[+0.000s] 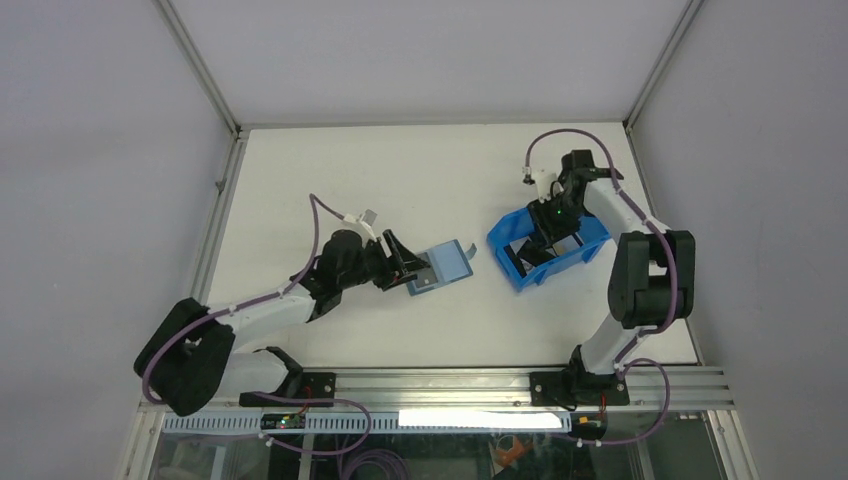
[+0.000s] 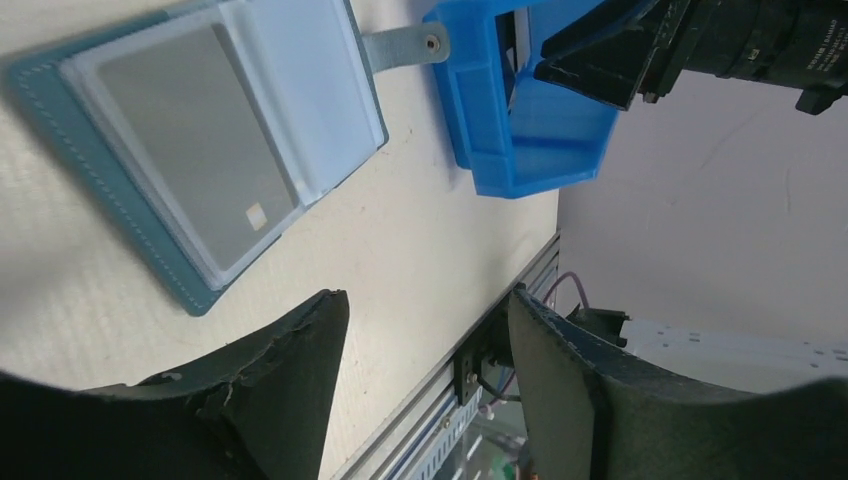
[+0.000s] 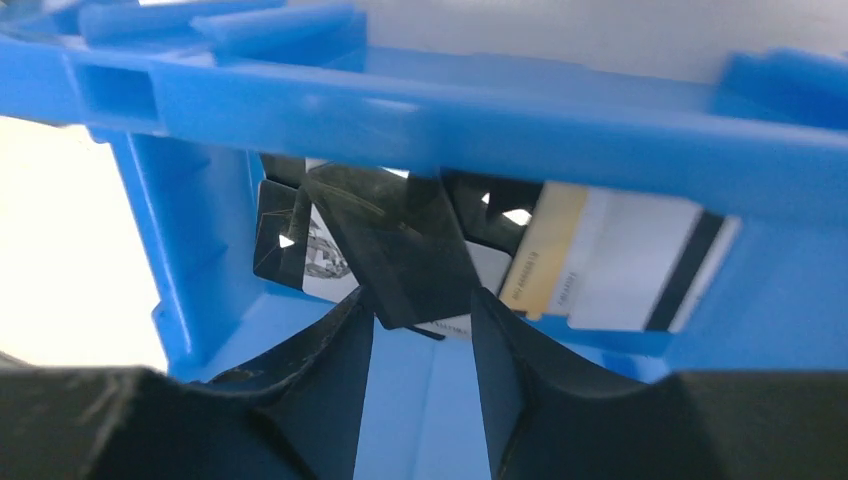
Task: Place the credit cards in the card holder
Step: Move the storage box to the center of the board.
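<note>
The teal card holder point(image 1: 447, 262) lies open on the table, and in the left wrist view the card holder point(image 2: 120, 215) shows a grey card point(image 2: 185, 150) in its clear pocket. My left gripper point(image 1: 413, 270) hovers just beside it, and this gripper point(image 2: 430, 305) is open and empty. My right gripper point(image 1: 542, 243) reaches down into the blue bin point(image 1: 510, 262). There the right gripper point(image 3: 422, 298) stands open, with the corner of a black credit card point(image 3: 395, 240) between its tips. More credit cards lie behind it, among them a white one point(image 3: 630, 260) with a black stripe.
The blue bin point(image 2: 510, 150) sits right of the holder, a hand's width away. The holder's snap tab point(image 2: 405, 45) points toward it. The bin's rim point(image 3: 450, 110) crosses above the right fingers. An aluminium rail point(image 1: 450, 382) runs along the near table edge.
</note>
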Motion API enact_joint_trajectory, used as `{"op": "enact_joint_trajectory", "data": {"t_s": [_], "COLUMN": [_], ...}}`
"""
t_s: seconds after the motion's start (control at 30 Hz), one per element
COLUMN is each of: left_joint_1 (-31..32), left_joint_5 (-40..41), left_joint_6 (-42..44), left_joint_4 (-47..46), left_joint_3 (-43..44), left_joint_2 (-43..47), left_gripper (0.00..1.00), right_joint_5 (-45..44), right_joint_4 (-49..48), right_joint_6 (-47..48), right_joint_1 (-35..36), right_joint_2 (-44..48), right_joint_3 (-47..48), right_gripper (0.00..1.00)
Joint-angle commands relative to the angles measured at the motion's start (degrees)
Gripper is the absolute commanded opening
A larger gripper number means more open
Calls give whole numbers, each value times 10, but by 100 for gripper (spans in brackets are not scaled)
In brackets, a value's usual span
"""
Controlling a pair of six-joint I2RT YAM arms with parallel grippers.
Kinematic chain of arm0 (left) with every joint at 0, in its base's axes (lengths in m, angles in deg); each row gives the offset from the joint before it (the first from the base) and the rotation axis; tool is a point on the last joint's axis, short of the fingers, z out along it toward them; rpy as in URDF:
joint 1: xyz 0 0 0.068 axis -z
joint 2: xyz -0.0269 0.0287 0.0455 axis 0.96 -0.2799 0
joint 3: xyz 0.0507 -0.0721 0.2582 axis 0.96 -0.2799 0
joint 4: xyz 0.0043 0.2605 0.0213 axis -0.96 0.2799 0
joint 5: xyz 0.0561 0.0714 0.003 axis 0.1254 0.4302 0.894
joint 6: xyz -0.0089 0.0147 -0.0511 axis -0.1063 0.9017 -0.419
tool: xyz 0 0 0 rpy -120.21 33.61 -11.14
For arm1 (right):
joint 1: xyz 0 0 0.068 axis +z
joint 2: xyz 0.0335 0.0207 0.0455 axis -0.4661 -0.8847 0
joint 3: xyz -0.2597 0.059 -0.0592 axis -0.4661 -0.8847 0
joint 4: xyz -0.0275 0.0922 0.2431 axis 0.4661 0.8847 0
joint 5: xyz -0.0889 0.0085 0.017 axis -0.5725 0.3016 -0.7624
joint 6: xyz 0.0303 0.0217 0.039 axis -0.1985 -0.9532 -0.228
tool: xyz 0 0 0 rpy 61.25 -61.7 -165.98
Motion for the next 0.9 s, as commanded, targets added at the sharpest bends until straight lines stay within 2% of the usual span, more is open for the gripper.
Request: {"op": "enact_joint_trajectory", "data": {"t_s": [0.0, 0.13, 0.27, 0.53, 0.7, 0.87], "left_joint_1": [23, 23, 24, 24, 24, 29], "left_joint_5": [-36, -61, -71, -74, -79, -83], "left_joint_6": [-6, -17, -14, 14, 19, 4], "left_joint_4": [-80, -107, -112, -65, -64, -95], "left_joint_3": [56, 78, 92, 96, 106, 116], "left_joint_2": [-83, -138, -158, -139, -151, -184], "left_gripper": [60, 58, 57, 58, 58, 57], "right_joint_5": [-77, -135, -141, 42, 30, 71], "right_joint_4": [-113, -134, -119, -52, -21, 54], "right_joint_6": [43, 48, 62, 58, 39, 85], "right_joint_1": [80, 136, 173, 230, 221, 187], "right_joint_2": [32, 2, -40, -95, -79, -32], "right_joint_3": [-48, -31, 25, 122, 117, 75], "right_gripper": [43, 38, 37, 41, 43, 43]}}
